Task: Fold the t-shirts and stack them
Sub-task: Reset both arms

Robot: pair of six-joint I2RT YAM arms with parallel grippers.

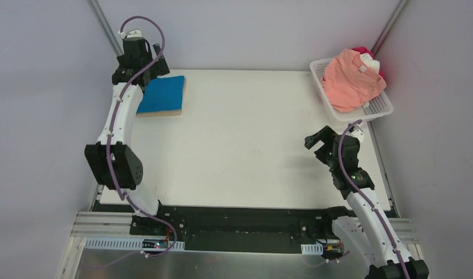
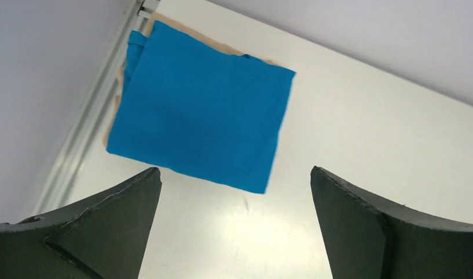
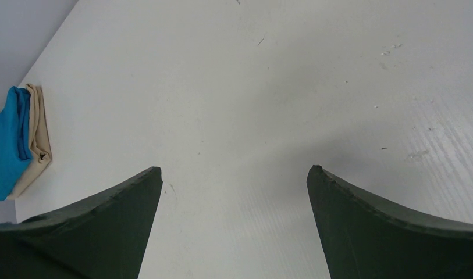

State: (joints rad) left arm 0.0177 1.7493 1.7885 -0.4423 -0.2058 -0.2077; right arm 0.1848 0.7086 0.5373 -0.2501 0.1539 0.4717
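A folded bright blue t-shirt (image 1: 162,94) lies on a folded tan t-shirt (image 1: 158,113) at the table's far left; both show in the left wrist view, the blue one (image 2: 199,110) over the tan one (image 2: 187,32), and small at the left of the right wrist view (image 3: 7,145). A salmon-pink t-shirt (image 1: 351,81) is heaped in the white basket (image 1: 378,107) at the far right, over a white one (image 1: 369,63) and a red one (image 1: 362,52). My left gripper (image 1: 155,67) hangs open and empty above the stack. My right gripper (image 1: 318,139) is open and empty, just near of the basket.
The white table (image 1: 251,133) has metal rails along its left and right edges and a black strip at the near edge. Grey walls close in on the back and both sides.
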